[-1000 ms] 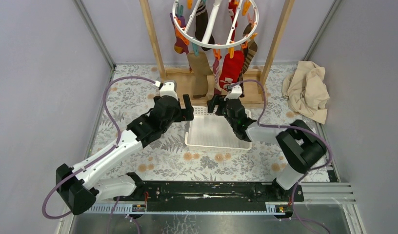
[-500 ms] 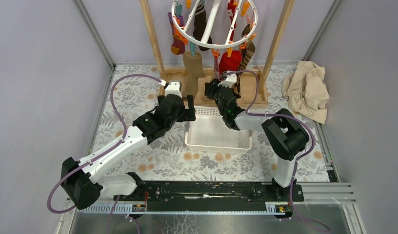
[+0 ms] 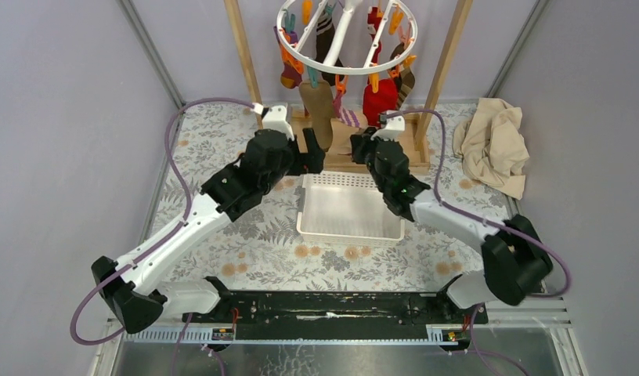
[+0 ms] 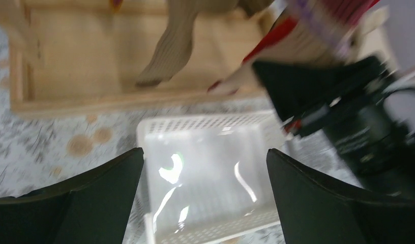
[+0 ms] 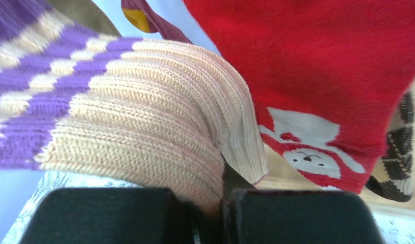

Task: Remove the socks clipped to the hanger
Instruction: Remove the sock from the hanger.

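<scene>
Socks (image 3: 379, 98) hang clipped around the white hanger (image 3: 339, 35). Just below the hanger's near edge, the right gripper (image 5: 223, 203) is pinched tight on the lower end of the purple-striped sock (image 5: 119, 101), with a red sock (image 5: 322, 66) touching it. The left gripper (image 4: 204, 155), jaws spread wide and holding nothing, hovers below the hanger's left side, above a white basket (image 3: 351, 235).

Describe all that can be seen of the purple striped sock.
The striped sock is ribbed knit, with purple and cream bands; its lower end is plain cream. It hangs from the hanger, slanting toward the right tool, whose black fingers are shut on its folded cream end. The red sock hangs close beside it. Its top is outside the wrist view.
</scene>
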Motion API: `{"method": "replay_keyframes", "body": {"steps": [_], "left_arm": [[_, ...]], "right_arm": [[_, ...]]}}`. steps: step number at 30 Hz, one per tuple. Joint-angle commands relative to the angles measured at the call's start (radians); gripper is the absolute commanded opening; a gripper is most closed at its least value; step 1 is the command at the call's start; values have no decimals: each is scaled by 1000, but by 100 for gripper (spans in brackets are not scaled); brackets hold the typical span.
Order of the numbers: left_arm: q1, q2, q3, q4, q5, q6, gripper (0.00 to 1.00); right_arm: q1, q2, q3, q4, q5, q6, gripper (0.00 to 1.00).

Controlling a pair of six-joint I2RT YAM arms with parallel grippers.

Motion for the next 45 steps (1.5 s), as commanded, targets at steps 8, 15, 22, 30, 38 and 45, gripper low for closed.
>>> {"method": "replay_keyframes", "body": {"steps": [8,15,22,30,38,45], "left_arm": [[-24,98,309,20,22,24,99],[-40,146,427,13,-33,39,99],[-59,211,492,51,-72,88,99],[-59,266,521,91,-130,106,99],[-57,323,588,113,-121,91,99],[-12,355,643,111,-76,69,99]], "right_arm": [[15,-283,-56,-274,-191,-2,7],[38,-335,-47,-361,-177,-25,4],[66,-331,-3,-397,-187,-41,3],[91,-329,59,-452,-189,-60,2],[95,-335,80,-485,-179,-65,2],[99,-336,87,-499,-180,-62,2]]}}
